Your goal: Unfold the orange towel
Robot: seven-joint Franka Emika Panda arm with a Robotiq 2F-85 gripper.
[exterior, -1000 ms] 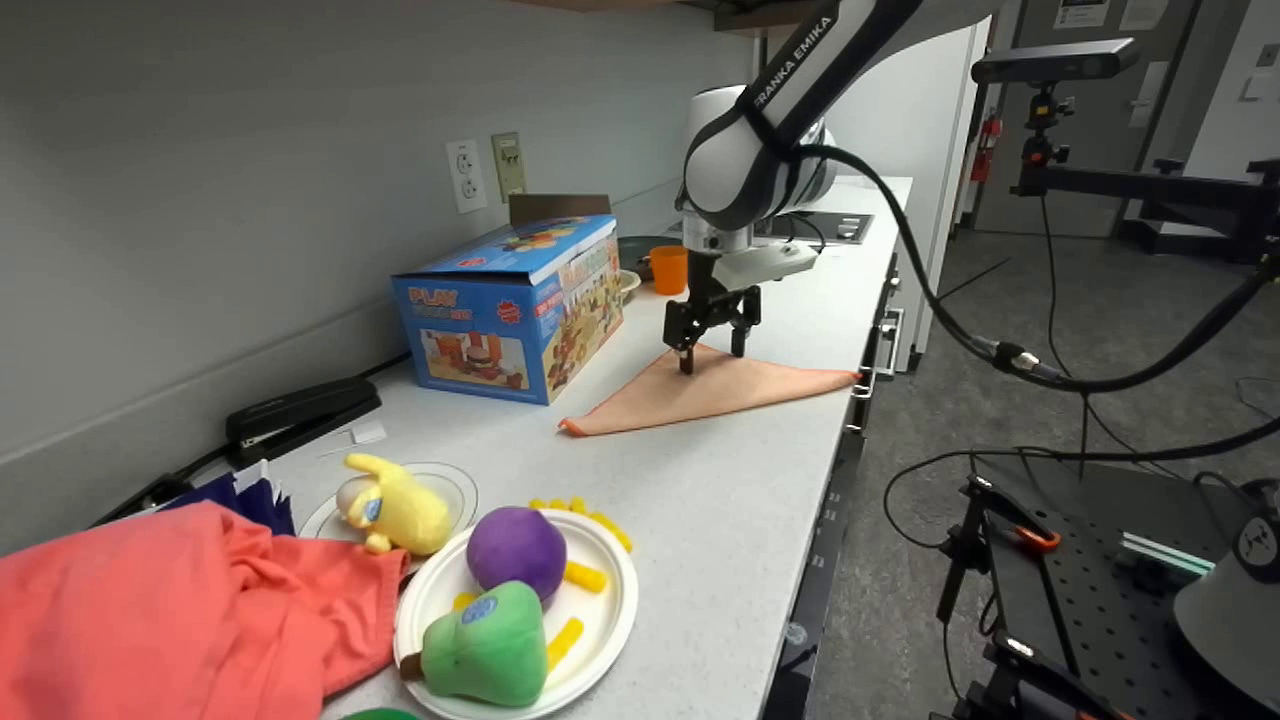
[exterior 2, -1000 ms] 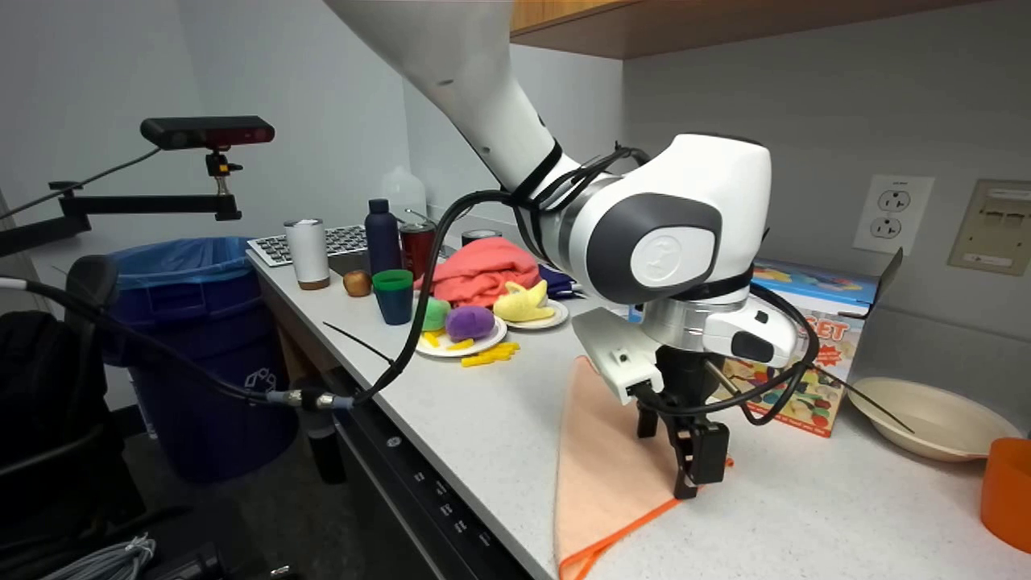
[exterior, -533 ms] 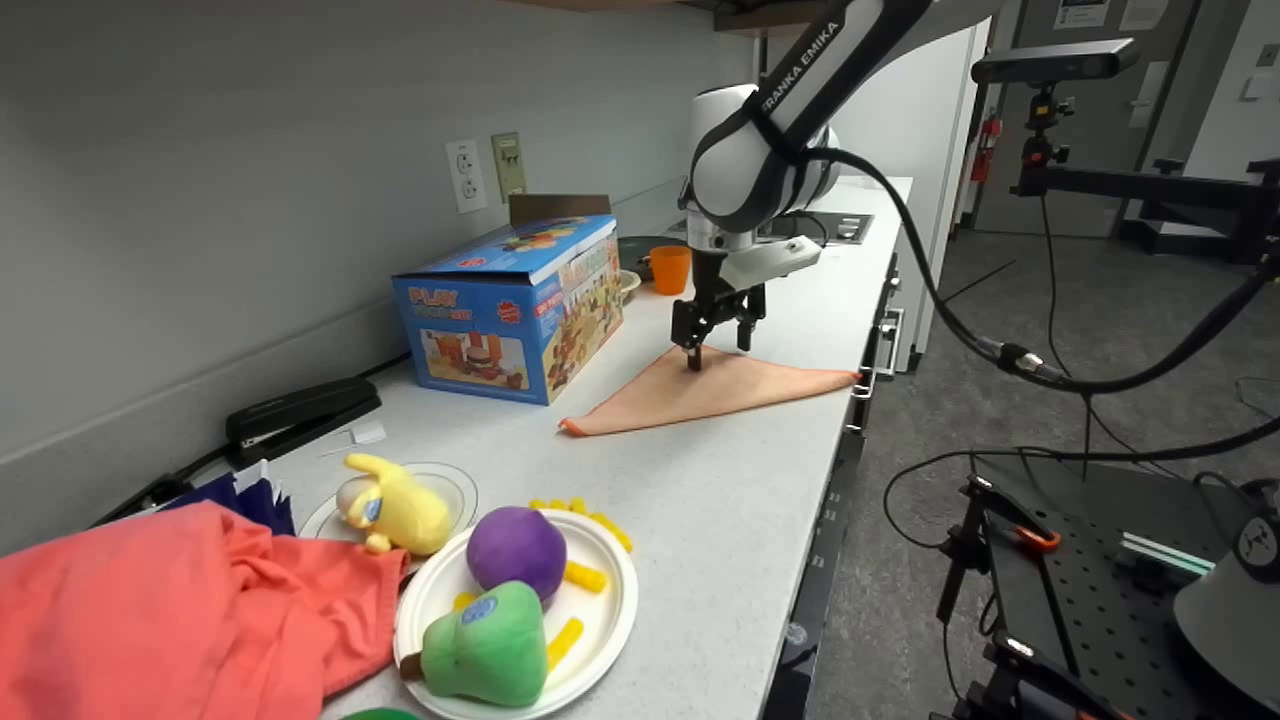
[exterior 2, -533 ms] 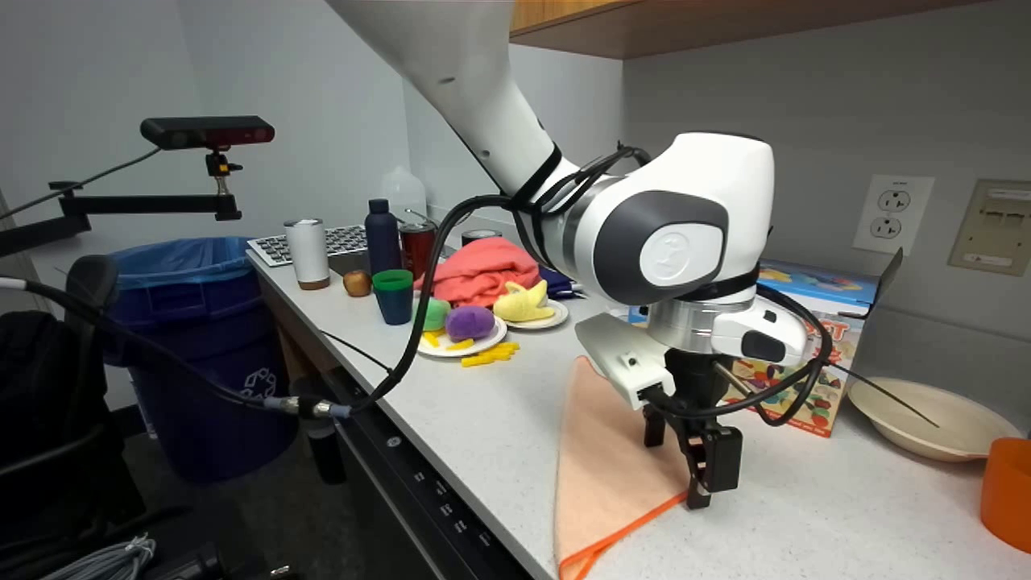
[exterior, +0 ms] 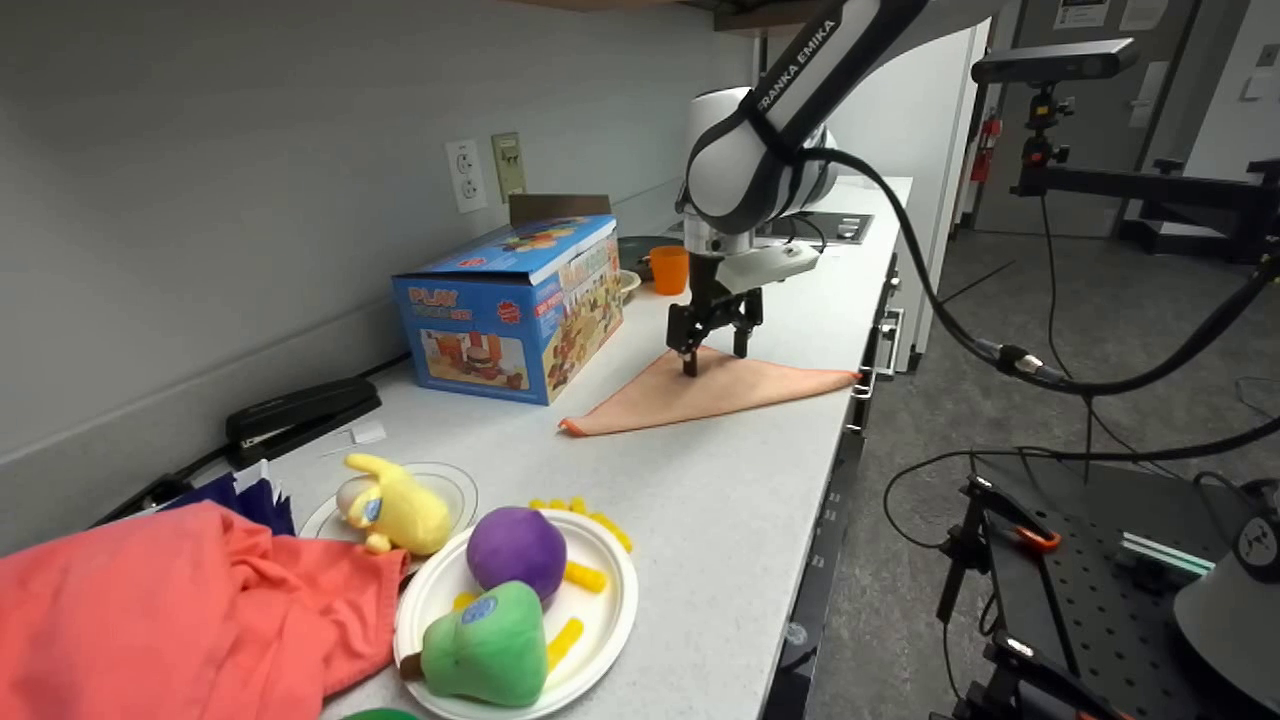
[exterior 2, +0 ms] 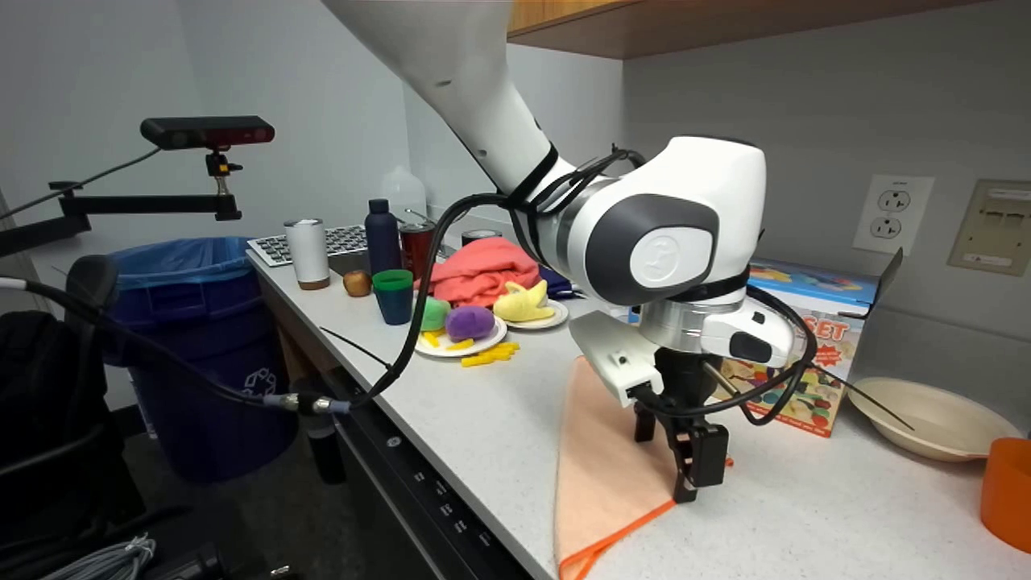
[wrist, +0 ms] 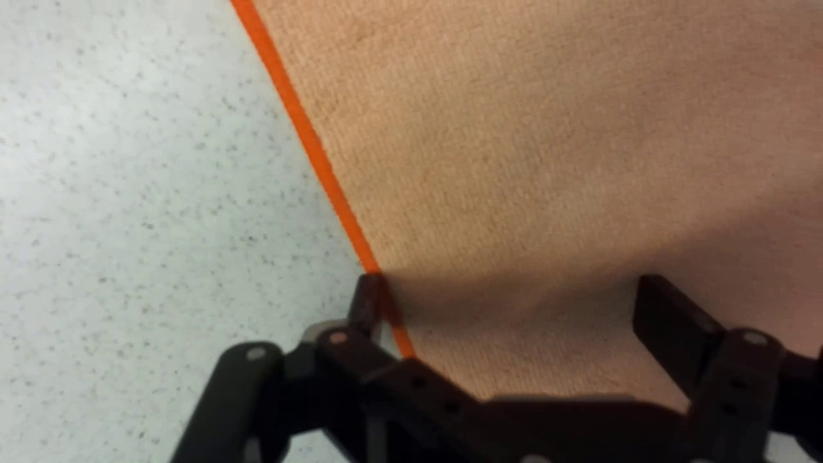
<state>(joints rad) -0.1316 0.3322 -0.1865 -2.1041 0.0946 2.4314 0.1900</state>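
Your towel lies on the counter, in an exterior view to the right of the box, its right corner at the counter's edge. It makes a triangle there, long side near, point far, beneath the gripper. The long side looks bare of the orange hem that runs along a short side, so you most likely have one diagonal fold left, creased along that long side. Nothing is lifted or turned back; count this fold as not begun.

Your jaws stand spread wide and grip nothing: in the wrist view one is at the hem, the other over the towel, and you cannot tell whether either presses on it. What remains, as I judge it: pinch the top layer alone by the point, raise it, carry it near over the crease, and let it settle flat.
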